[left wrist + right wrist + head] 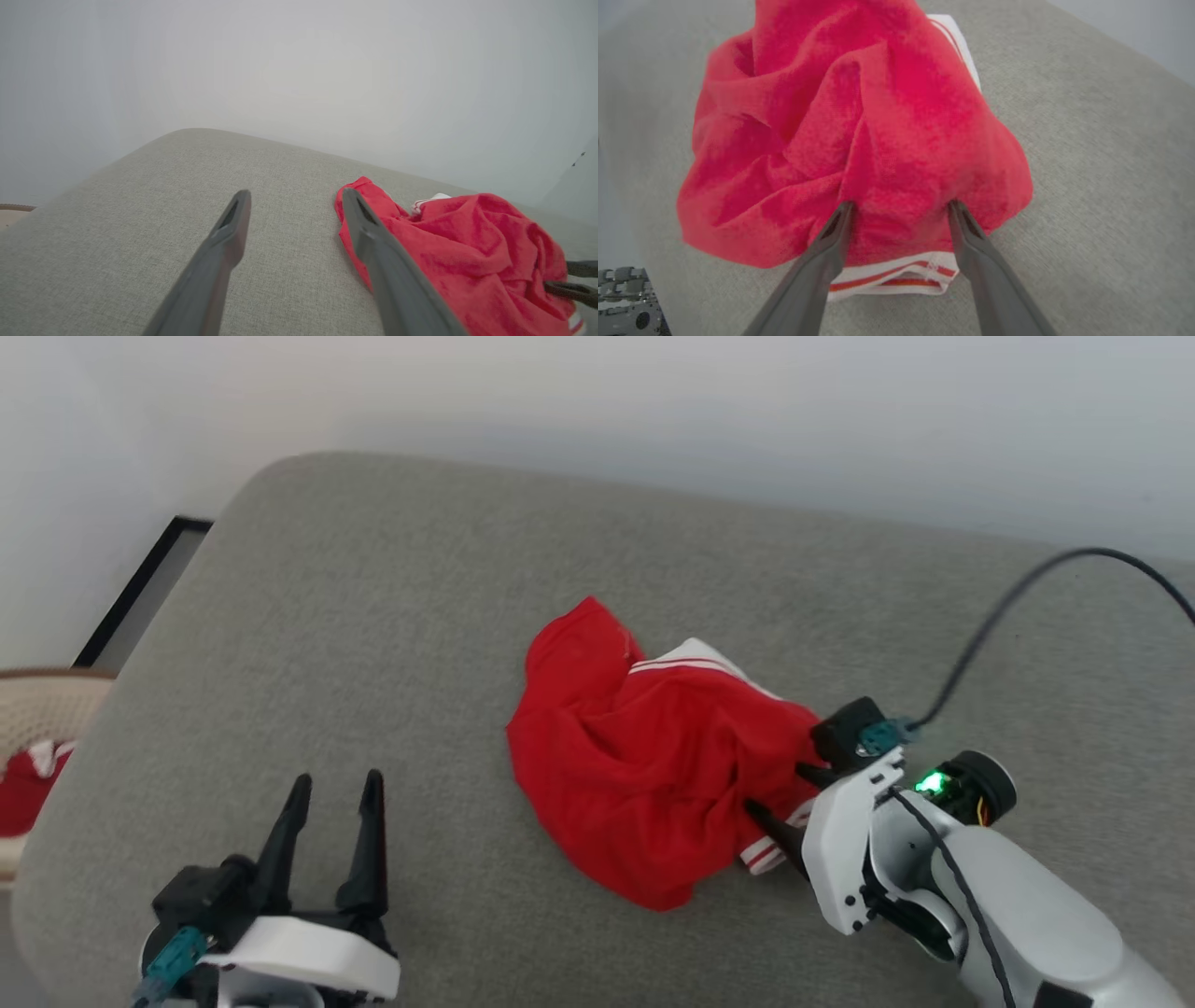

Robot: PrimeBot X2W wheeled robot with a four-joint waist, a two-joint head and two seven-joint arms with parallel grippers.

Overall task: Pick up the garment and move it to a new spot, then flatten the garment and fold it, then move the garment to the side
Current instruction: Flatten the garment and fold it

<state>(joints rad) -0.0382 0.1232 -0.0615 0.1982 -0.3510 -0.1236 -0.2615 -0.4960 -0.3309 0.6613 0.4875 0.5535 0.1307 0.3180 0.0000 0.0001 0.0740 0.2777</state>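
Note:
The garment (644,756) is a crumpled red T-shirt with white, red-striped trim, heaped in the middle of the grey cushion (392,635). My right gripper (782,795) stands open at its right edge, both fingertips pushed into a fold of red cloth; the right wrist view shows that bunch of garment (859,140) between the spread fingers (831,233), with the striped hem just below. My left gripper (336,789) is open over bare cushion at the lower left, well apart from the shirt. In the left wrist view the garment (458,252) lies to the right of the open fingers (233,224).
A black cable (1018,607) arcs from my right wrist over the cushion's right side. Left of the cushion stands a woven basket (37,709) with red and white cloth inside. A dark-framed panel (140,588) leans by the pale wall behind.

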